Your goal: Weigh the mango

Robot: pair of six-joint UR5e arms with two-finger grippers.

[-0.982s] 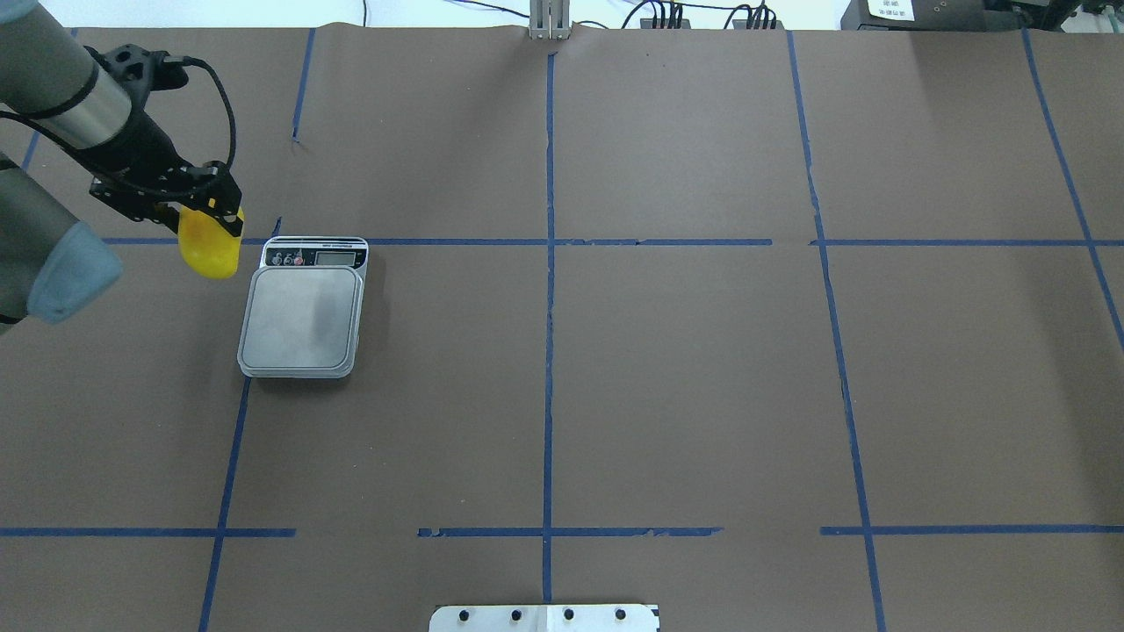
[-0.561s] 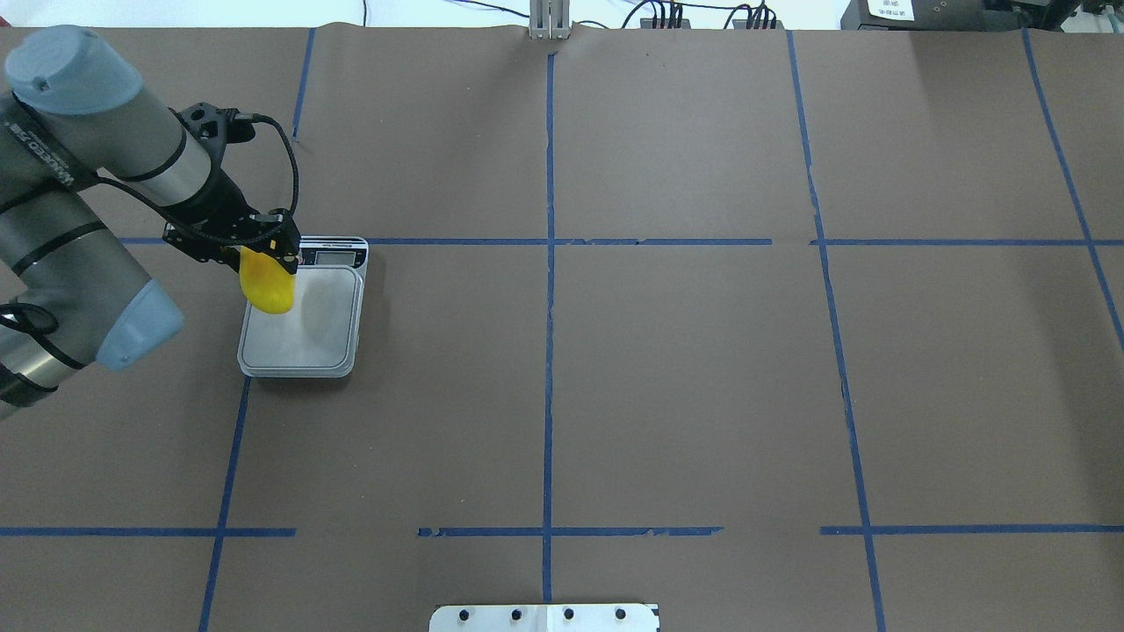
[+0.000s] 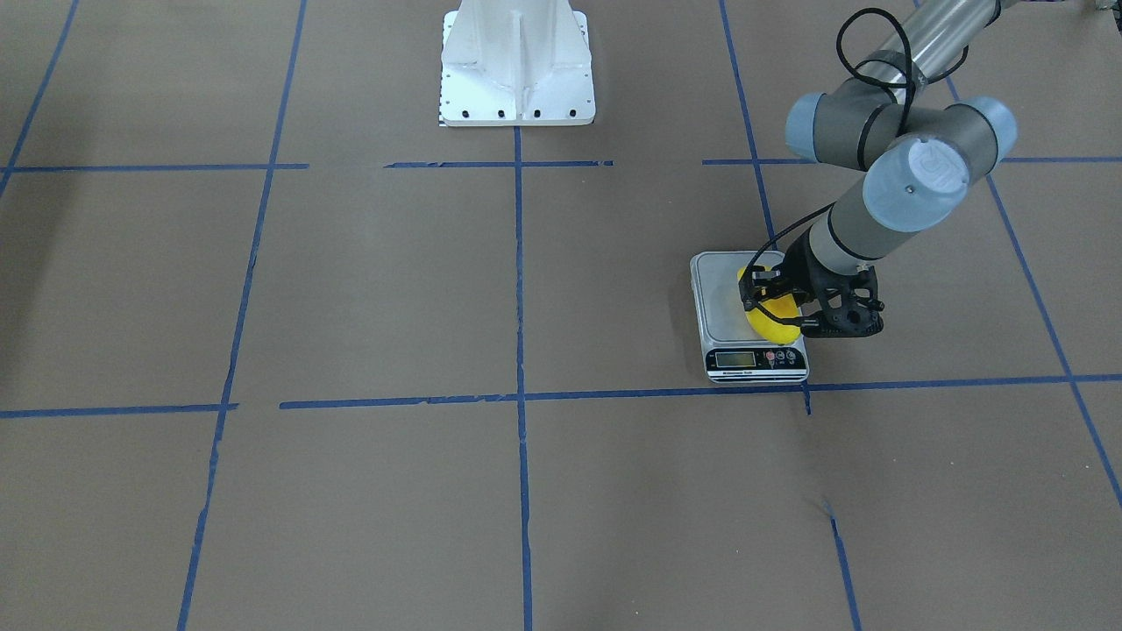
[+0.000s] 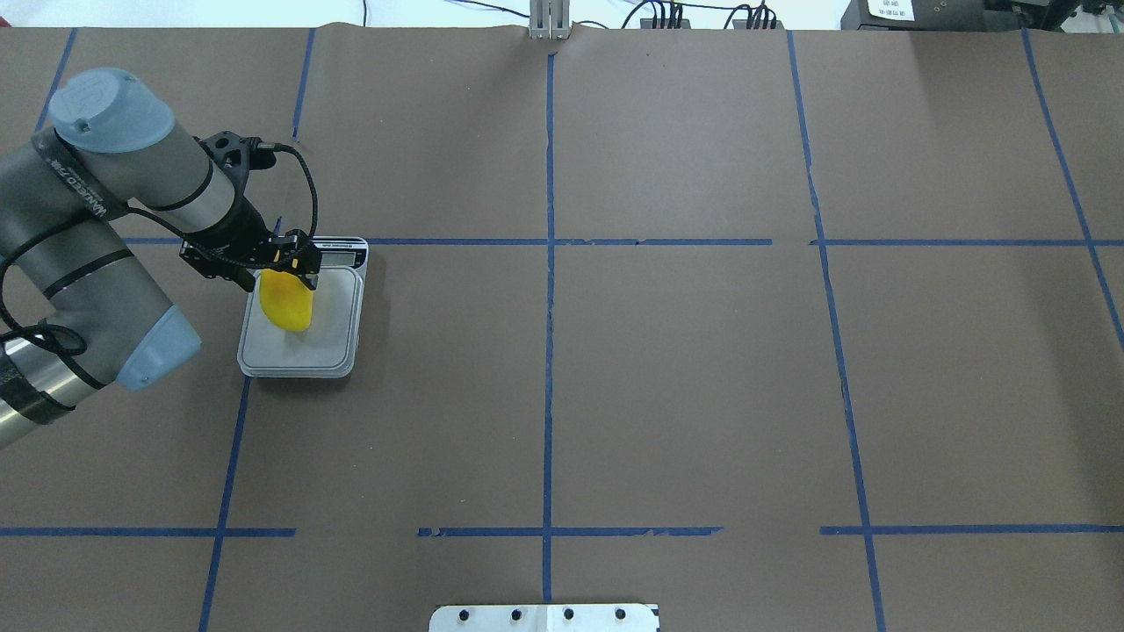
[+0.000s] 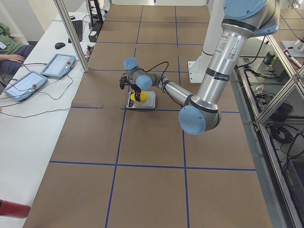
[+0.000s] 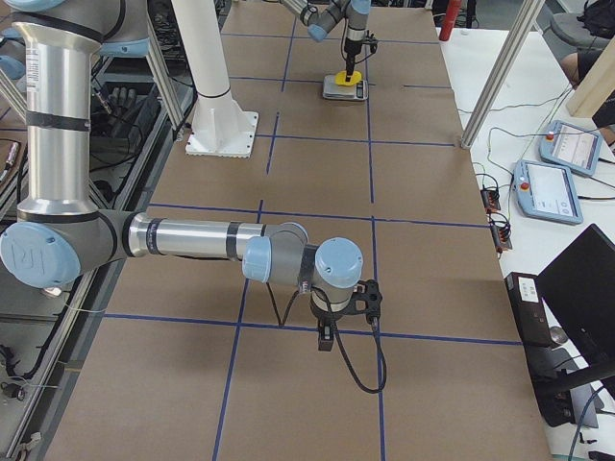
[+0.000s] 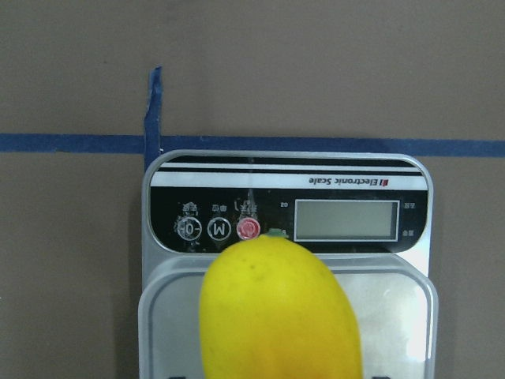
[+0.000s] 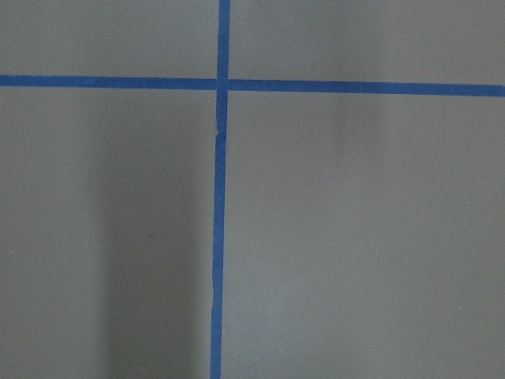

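The yellow mango [image 4: 288, 303] is at my left gripper [image 4: 283, 272], which is opening around its upper end. It is low over the back left part of the grey scale's platform [image 4: 329, 338]; I cannot tell whether it touches. The front-facing view shows the mango [image 3: 773, 321] over the scale [image 3: 720, 302] near its display. The left wrist view shows the mango [image 7: 280, 312] in front of the scale's blank display [image 7: 345, 219]. My right gripper [image 6: 357, 300] shows only in the right side view, above bare paper far from the scale; I cannot tell whether it is open or shut.
Brown paper with blue tape lines [image 4: 550, 263] covers the table. The white robot base [image 3: 517, 70] stands at the near middle edge. Operator tablets [image 5: 23, 84] and cables lie on the side bench beyond the table's far edge.
My left arm has carried the mango to the right, from left of the scale to over its platform, and lowered it.
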